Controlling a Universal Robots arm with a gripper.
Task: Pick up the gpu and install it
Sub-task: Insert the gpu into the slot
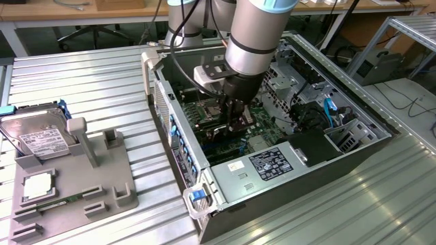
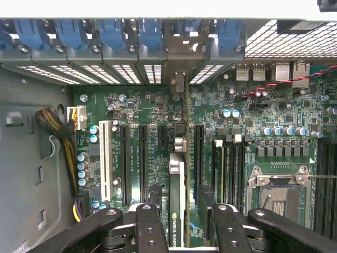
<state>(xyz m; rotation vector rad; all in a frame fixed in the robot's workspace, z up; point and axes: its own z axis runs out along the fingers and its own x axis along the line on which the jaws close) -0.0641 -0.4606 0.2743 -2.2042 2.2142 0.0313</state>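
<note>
End effector [image 2: 181, 213] is down inside the case [image 1: 286, 204], fingers [image 2: 150, 226] open on either side of the gpu [image 2: 177, 179], not gripping it! The card stands edge-on and upright in its slot on the motherboard [image 2: 131, 105], lined up among the long slots [image 2: 143, 163]. It looks like a light, stiff, thin board, but fragile: exposed components and a delicate edge connector. The best hold, I'd judge, is on the flat faces near the top edge, mid-length, so it sits square. Any tilt risks jamming or flexing it.
</note>
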